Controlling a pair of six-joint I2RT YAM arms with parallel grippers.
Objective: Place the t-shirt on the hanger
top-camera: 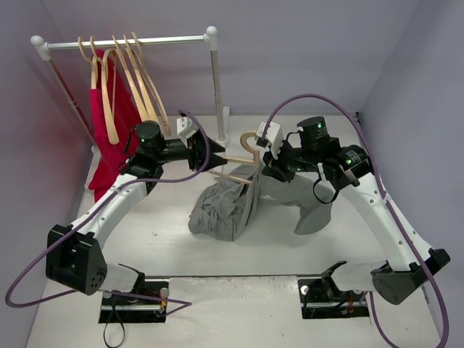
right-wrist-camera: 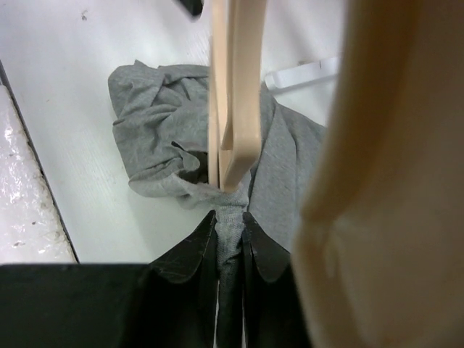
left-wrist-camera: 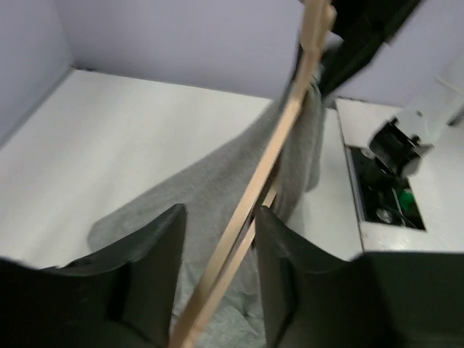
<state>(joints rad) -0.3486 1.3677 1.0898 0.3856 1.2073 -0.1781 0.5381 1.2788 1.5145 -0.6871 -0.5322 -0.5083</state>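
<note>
The right hand (right-wrist-camera: 230, 217), clamped on a fold of the t-shirt (top-camera: 221, 206) that droops from the raised hanger (right-wrist-camera: 239, 109) to the desk (top-camera: 145, 232), should hold still while the left hand (left-wrist-camera: 217, 210), spread open around one arm, lets go and moves away.

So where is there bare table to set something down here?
Free: the table between the left arm and the t-shirt, the near strip in front of it, and between its sleeve and the right arm. Crowded: centre, around the hanger, and the rack corner.
</note>
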